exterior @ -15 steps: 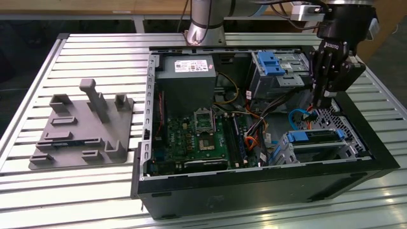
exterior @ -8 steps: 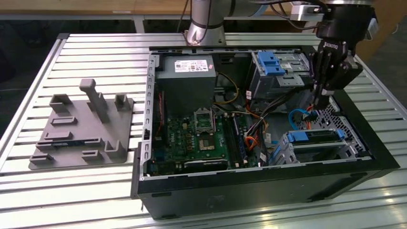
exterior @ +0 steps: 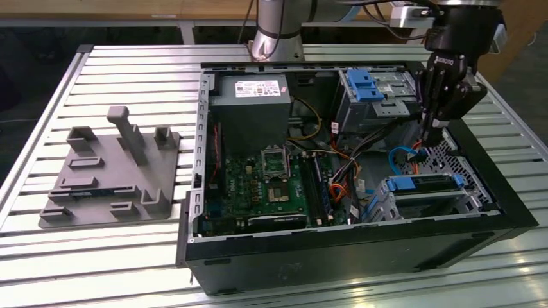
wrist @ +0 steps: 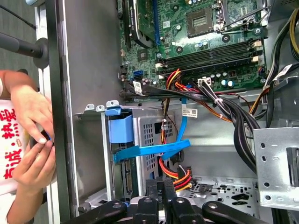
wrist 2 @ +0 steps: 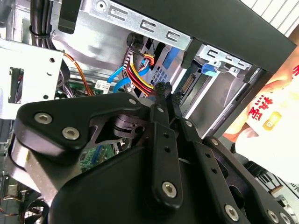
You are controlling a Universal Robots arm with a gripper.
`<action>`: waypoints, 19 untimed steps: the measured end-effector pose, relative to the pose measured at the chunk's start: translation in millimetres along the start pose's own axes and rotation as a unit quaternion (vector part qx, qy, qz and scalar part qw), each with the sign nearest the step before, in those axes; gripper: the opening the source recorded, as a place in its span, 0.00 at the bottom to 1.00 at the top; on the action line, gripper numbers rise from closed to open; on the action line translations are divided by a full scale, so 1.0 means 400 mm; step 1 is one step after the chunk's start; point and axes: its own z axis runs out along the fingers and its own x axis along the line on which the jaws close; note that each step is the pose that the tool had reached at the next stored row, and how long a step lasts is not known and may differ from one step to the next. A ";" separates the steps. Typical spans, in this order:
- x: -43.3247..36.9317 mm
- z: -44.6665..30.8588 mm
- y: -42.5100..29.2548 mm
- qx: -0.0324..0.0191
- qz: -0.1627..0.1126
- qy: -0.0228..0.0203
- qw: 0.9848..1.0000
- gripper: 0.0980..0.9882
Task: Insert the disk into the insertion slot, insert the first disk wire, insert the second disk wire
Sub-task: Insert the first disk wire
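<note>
One claw (exterior: 430, 138) hangs just outside the open end of the drive cage (exterior: 469, 197), inside the computer case (exterior: 342, 250) on the bench (exterior: 128, 77). The disk (exterior: 425, 183) is already seated in that cage. It lies flat, with its long axis running into the cage and its blue-framed end facing the claw, so the work lies in the gap between the claw and the cage mouth.

In the second wrist view the fingers (wrist 2: 161, 100) are drawn together with no gap showing. Their tips are against the end of the red and yellow wires (wrist 2: 140, 70), but I cannot tell whether they pinch a plug.

The light-blue cable (wrist: 154, 149) crosses flat in front of the cage mouth, beside the disk's bright blue carrier and grey body. I cannot tell whether its plug is seated.

A person's hands (wrist: 32, 140) are outside the case wall, well apart from the cage.
</note>
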 end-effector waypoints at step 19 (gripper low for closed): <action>0.050 -0.004 -0.008 -0.006 -0.005 -0.049 0.999 0.08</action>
